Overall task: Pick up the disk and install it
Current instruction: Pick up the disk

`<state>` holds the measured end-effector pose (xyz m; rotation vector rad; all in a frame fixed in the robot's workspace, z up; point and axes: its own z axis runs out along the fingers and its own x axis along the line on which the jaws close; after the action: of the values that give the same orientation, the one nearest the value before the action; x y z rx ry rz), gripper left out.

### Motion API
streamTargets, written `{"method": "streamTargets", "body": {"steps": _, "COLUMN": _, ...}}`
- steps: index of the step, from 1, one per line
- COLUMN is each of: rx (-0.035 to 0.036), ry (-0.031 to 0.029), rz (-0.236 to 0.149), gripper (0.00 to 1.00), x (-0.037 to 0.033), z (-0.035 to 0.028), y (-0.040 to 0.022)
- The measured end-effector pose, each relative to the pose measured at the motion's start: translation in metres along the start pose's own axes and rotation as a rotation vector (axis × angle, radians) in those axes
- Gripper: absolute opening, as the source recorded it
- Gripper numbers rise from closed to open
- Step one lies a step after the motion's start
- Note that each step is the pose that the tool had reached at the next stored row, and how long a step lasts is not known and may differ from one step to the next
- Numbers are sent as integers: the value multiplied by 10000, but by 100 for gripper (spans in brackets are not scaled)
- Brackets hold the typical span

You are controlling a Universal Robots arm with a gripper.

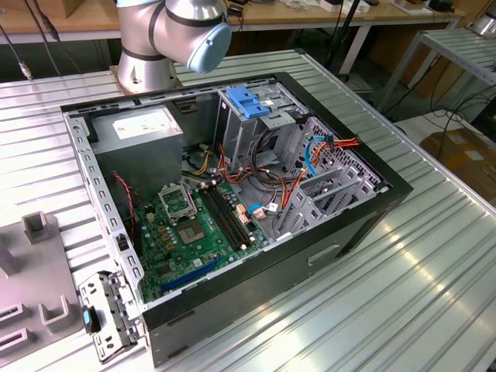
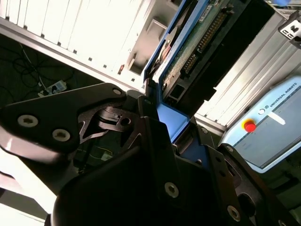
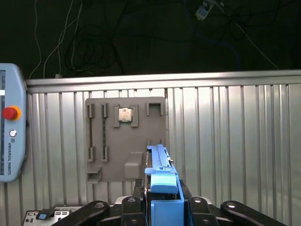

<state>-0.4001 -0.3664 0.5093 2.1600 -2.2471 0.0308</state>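
- The gripper (image 3: 162, 205) sits closest in both wrist views, its jaws clamped on the blue-railed disk (image 3: 162, 181).
- The disk juts edge-on from the jaws, over the ribbed table (image 3: 225, 141) near a grey fixture plate (image 3: 127, 141). Its circuit board shows in the second wrist view.
- In the exterior view, the open computer case (image 1: 341, 248) lies on the table, with a blue bracket (image 1: 246, 101) atop its drive cage (image 1: 260, 136).

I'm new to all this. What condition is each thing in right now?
disk: clamped on edge in the gripper, not yet installed.
gripper: shut on the disk.
computer case: lying flat, side open, insides exposed.
grey holder: flat on the table, one small square part seated.
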Motion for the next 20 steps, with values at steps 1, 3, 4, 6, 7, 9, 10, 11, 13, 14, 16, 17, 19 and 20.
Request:
{"method": "streamTargets", "body": {"steps": 1, "rx": -1, "ry": 0, "rz": 0, "gripper": 37, "x": -1, "z": 0, "y": -15}}
{"method": "streamTargets", "body": {"steps": 3, "rx": -1, "ry": 1, "rz": -1, "gripper": 37, "x": -2, "z": -1, "y": -59}}
{"method": "streamTargets", "body": {"steps": 4, "rx": 1, "ry": 0, "rz": 1, "gripper": 37, "x": -3, "z": 0, "y": -67}}
{"method": "streamTargets", "body": {"steps": 6, "rx": -1, "ry": 1, "rz": 0, "gripper": 37, "x": -4, "z": -1, "y": -92}}
{"method": "streamTargets", "body": {"steps": 7, "rx": 0, "ry": 0, "rz": 0, "gripper": 37, "x": -5, "z": 0, "y": -124}}
{"method": "streamTargets", "body": {"steps": 9, "rx": 0, "ry": 0, "rz": 0, "gripper": 37, "x": -6, "z": 1, "y": -154}}
{"method": "streamTargets", "body": {"steps": 10, "rx": 0, "ry": 0, "rz": 0, "gripper": 37, "x": -7, "z": 1, "y": -175}}
{"method": "streamTargets", "body": {"steps": 11, "rx": 1, "ry": 0, "rz": 0, "gripper": 37, "x": -8, "z": 2, "y": -191}}
{"method": "streamTargets", "body": {"steps": 13, "rx": 0, "ry": 0, "rz": 0, "gripper": 37, "x": -9, "z": 3, "y": -221}}
{"method": "streamTargets", "body": {"steps": 14, "rx": 0, "ry": 0, "rz": 0, "gripper": 37, "x": -10, "z": 3, "y": -240}}
{"method": "streamTargets", "body": {"steps": 16, "rx": 1, "ry": 0, "rz": 0, "gripper": 37, "x": -11, "z": 5, "y": -263}}
{"method": "streamTargets", "body": {"steps": 17, "rx": 0, "ry": 0, "rz": 0, "gripper": 37, "x": -11, "z": 5, "y": -281}}
{"method": "streamTargets", "body": {"steps": 19, "rx": 0, "ry": 0, "rz": 0, "gripper": 37, "x": -13, "z": 4, "y": -314}}
{"method": "streamTargets", "body": {"steps": 20, "rx": 1, "ry": 0, "rz": 0, "gripper": 37, "x": -13, "z": 5, "y": -324}}
